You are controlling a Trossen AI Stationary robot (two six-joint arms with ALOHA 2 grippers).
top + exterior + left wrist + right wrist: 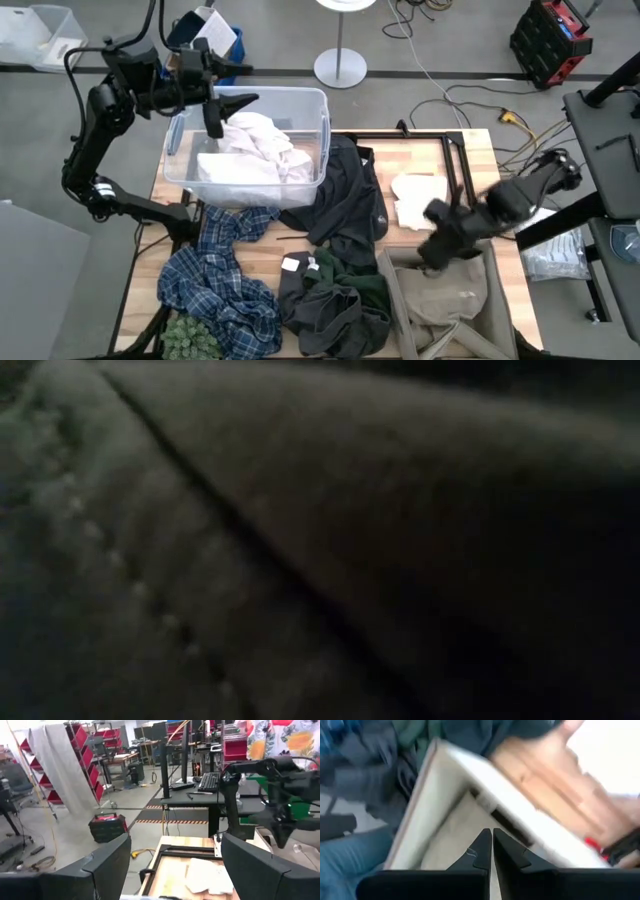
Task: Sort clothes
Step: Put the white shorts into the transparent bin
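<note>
Left gripper (218,112) jaws spread wide, empty, hanging above the clear plastic bin (322,100) at the table's far left. Right gripper (432,252) jaws pressed together on nothing, poised over the beige fabric bin (395,285) at the near right corner.

White garments (255,150) piled in the clear bin. Beige garment (445,295) lying in the fabric bin. Unsorted on the wooden table (480,150): blue-and-white plaid shirt (215,285) at the near left, dark green garment (365,285) and dark grey garments (340,200) heaped in the middle, one more white piece (415,200) flat beside the right arm. Small leafy plant (188,338) at the near edge, touching the plaid.

Risks, as a judgement: dark pieces overlapping, so a pinch on one likely to drag a neighbour into the wrong bin; plaid touching the plant, so a careless pull likely to tip or sweep it; dark cloth draped against the clear bin's wall, liable to snag on a lift.

High view: the whole layout and both arms. Low view: only dark cloth (320,540) pressed against the lens, seam and stitching visible, nothing else. Left wrist view: spread fingers (107,865), the flat white piece, the room beyond. Right wrist view: closed fingertips (482,847) over the inside of the beige bin.
</note>
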